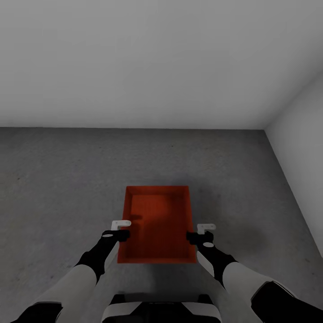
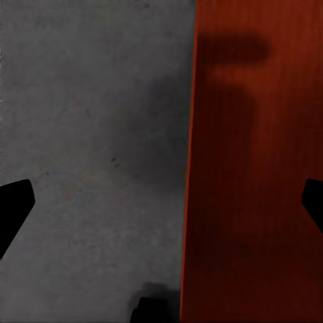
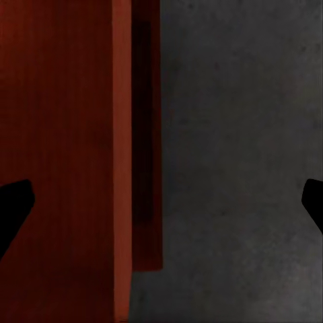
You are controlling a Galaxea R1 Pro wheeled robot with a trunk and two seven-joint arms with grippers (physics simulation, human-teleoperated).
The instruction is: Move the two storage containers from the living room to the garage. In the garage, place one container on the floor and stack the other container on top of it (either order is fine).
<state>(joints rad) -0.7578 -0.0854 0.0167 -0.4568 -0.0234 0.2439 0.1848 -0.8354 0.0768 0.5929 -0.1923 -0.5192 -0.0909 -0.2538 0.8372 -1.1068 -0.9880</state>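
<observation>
While both arms reach forward in the head view, an orange-red storage container [image 1: 157, 224] sits open-topped on the other container on the dark grey concrete floor [image 1: 58, 188], with white walls [image 1: 157, 58] at twelve and three o'clock. The left claw [image 1: 120, 229] sits at the tub's nine o'clock wall and the right claw [image 1: 200, 233] at its three o'clock wall. In the left wrist view, that claw's dark fingertips [image 2: 13, 208] stand wide apart, one over the floor [image 2: 87, 134], one over the container [image 2: 256, 168]; released. In the right wrist view, the fingertips [image 3: 13, 208] likewise straddle the container's wall [image 3: 121, 155], spread apart, gripping nothing, with floor [image 3: 242, 155] beyond.
</observation>
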